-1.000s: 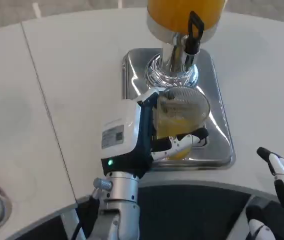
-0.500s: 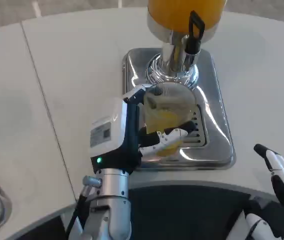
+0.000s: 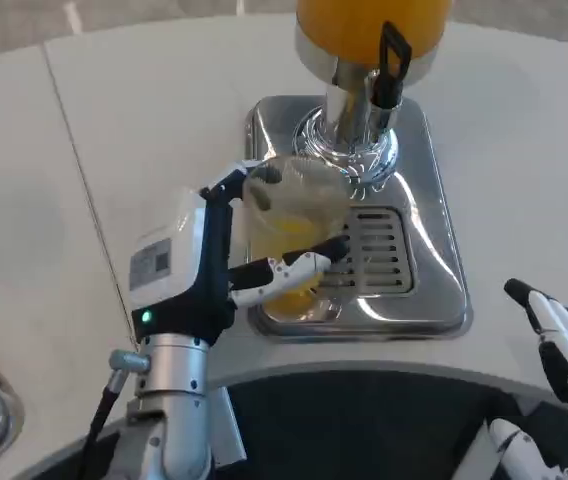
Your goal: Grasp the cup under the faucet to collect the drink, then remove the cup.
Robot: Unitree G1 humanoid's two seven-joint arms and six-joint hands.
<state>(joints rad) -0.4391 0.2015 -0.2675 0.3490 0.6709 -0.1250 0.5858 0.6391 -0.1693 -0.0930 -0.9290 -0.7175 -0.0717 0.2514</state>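
White table (image 3: 164,110); left hand (image 3: 199,265) gripping juice-filled cup (image 3: 289,225) at seven o'clock of faucet (image 3: 384,70); right hand (image 3: 564,345) fingers spread, holding nothing.

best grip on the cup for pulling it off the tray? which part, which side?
Grip the cup around its side wall at mid-height, coming from the robot's left, as the left hand does now: thumb across the front. It stands upright with an open rim and holds orange drink, so a side wrap keeps it level. The dispenser stands behind it, blocking that side.
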